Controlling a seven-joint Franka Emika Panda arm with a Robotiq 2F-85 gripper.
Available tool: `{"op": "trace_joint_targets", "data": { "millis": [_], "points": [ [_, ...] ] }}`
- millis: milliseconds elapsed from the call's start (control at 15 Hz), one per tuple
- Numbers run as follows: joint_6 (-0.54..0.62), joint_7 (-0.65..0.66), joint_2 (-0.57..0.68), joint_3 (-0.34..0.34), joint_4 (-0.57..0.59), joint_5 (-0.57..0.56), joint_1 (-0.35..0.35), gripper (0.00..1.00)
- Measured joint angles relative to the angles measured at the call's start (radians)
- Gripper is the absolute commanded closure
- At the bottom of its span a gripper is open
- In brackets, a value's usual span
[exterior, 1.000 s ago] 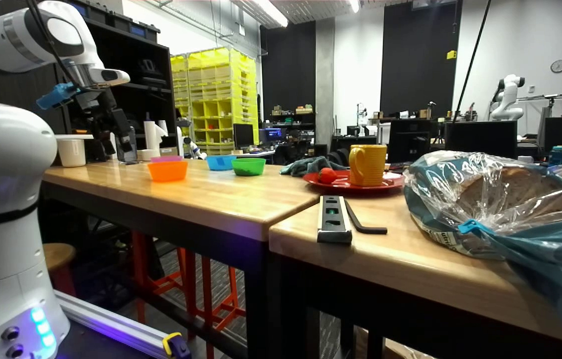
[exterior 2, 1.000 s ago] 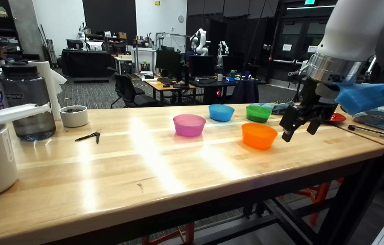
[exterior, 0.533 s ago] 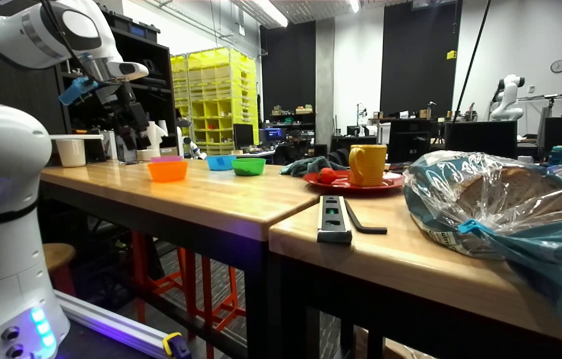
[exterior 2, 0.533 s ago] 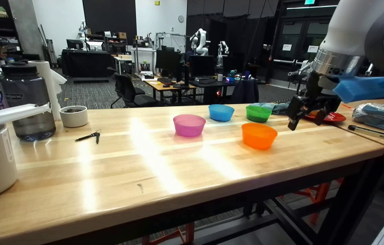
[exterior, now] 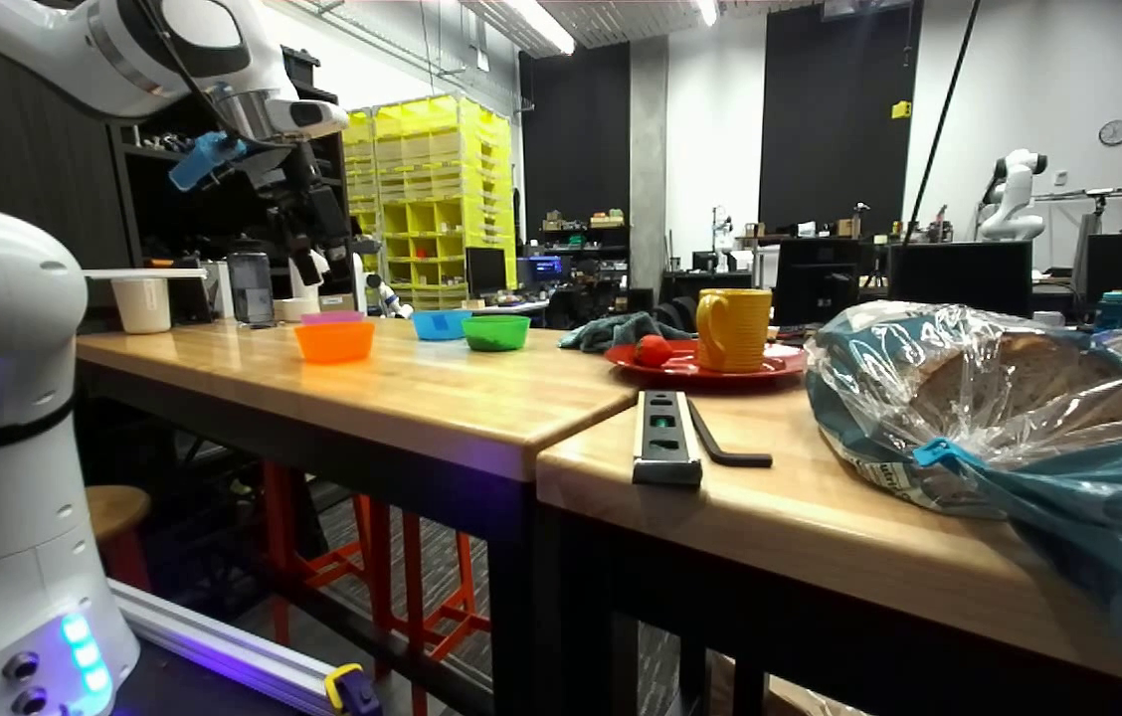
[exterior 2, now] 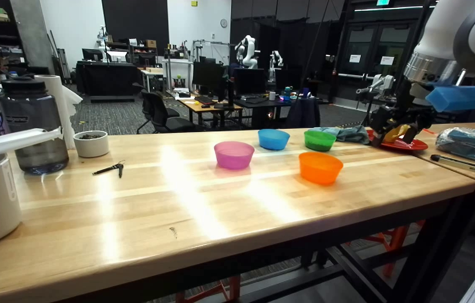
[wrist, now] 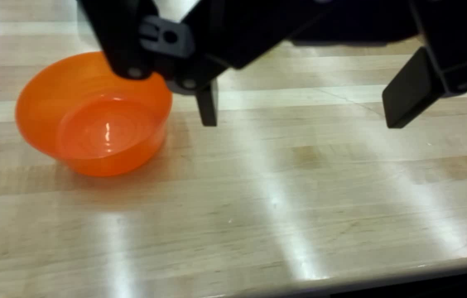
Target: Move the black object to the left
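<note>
4 plastic bowls stand on the wooden table (exterior 2: pixel 149 235): a pink bowl (exterior 2: pixel 234 159), a blue bowl (exterior 2: pixel 273 142), a green bowl (exterior 2: pixel 320 145) and an orange bowl (wrist: pixel 105 165), whose bare bottom shows plainly in the wrist view. Near a grey bottle (exterior 2: pixel 31 109), a white bowl (exterior 2: pixel 92 148) holds dark bits (exterior 2: pixel 90 136), seen only in an exterior view. A red plate (exterior: pixel 670 374) carries a red fruit (exterior: pixel 654 350) and an upright yellow mug (exterior: pixel 735 333); what the mug holds I cannot tell. A clear and teal bag (exterior: pixel 1098 487) holds a loaf of bread (exterior: pixel 1028 383).

The gripper (wrist: pixel 302 120) hangs above the table near the orange bowl, its 2 fingers (wrist: pixel 409 91) wide apart, with just tabletop seen between them in the wrist view; it holds nothing. In an exterior view it hides part of the yellow mug (exterior 2: pixel 394 132).

A small black object (exterior 2: pixel 110 169) lies near the white bowl, well apart from the gripper, and shows only in an exterior view. A black hex key (exterior: pixel 742 459) lies just beside a level (exterior: pixel 668 438). Which of these 2 the task means, I cannot tell.
</note>
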Motion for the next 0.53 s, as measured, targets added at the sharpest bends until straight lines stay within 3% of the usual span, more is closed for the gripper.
{"op": "trace_joint_targets", "data": {
  "millis": [533],
  "points": [
    [0.064,-0.137,0.002,-0.14,0.001,-0.065,-0.097,0.0]
  ]
}}
